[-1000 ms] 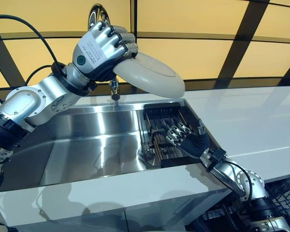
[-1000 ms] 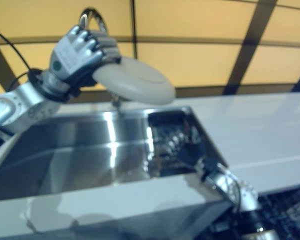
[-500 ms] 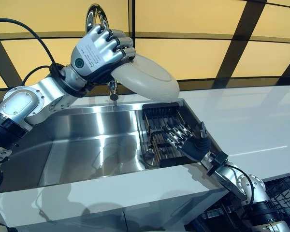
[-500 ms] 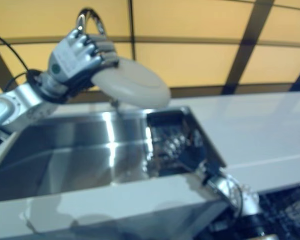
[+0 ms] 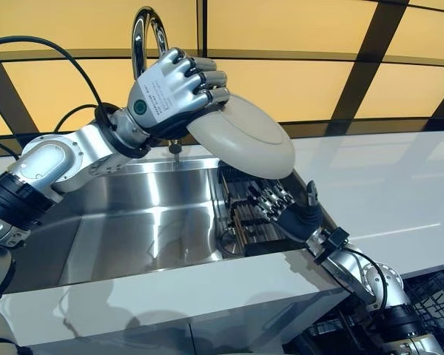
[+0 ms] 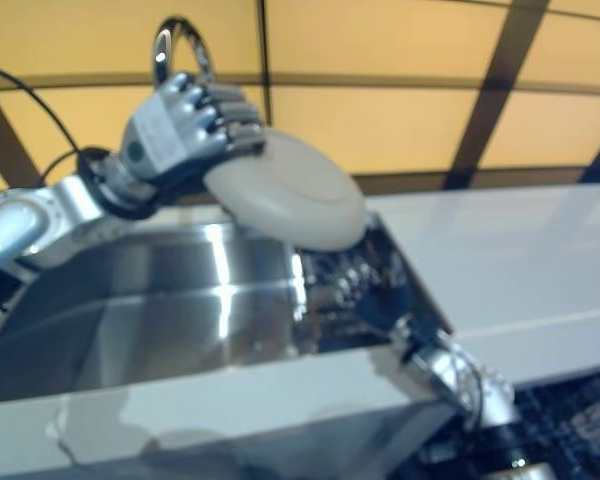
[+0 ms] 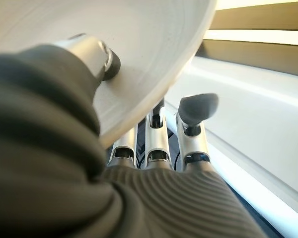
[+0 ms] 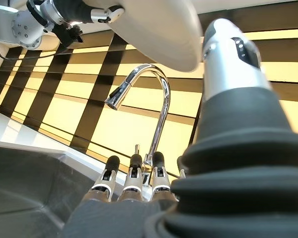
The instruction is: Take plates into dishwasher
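One cream plate (image 5: 244,140) is up in the air, and the left hand (image 5: 174,89) has it: fingers curled over the upper rim, thumb pressed to the plate's face in the left wrist view, a firm pinch. The plate is tilted, its lower edge dipping toward the robot's right, and it hangs above the right end of the stainless sink (image 5: 148,214), just over the dark rack (image 5: 248,214) that sits in that end of the basin.

Down below, the right hand (image 5: 285,211) waits palm-up over the rack, directly under the plate's low edge. Its fingers are straight and spread, thumb standing apart, holding nothing. The right wrist view looks up past those fingers (image 8: 134,178) and catches the underside of the plate (image 8: 159,25) overhead with a clear gap between them, so the two are apart, not touching.

Behind the left hand rises the curved chrome faucet (image 5: 144,33), its arch just peeking above the knuckles; from the right wrist view the gooseneck and spray head (image 8: 121,94) stand out against the yellow panelled wall (image 5: 311,59). The white countertop (image 5: 385,185) runs off to the robot's right of the sink, and a white front ledge (image 5: 170,288) edges the basin on the near side.
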